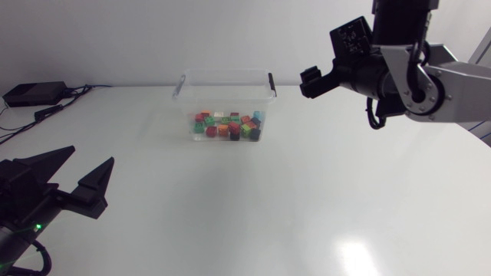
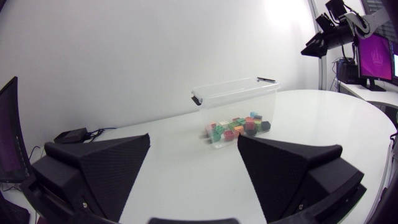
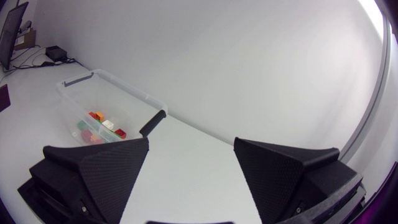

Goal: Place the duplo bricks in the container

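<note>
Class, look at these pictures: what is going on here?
Nothing is being handled right now. The duplo bricks lie inside the clear container on the table. The left hand sits open and empty, short of the container. The right hand hangs open and empty, raised beside the container.

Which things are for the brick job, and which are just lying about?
For the job:
duplo bricks, inside the clear container
left pincer and right pincer, both open and empty

Just lying about:
black power box, well away from the container
</note>
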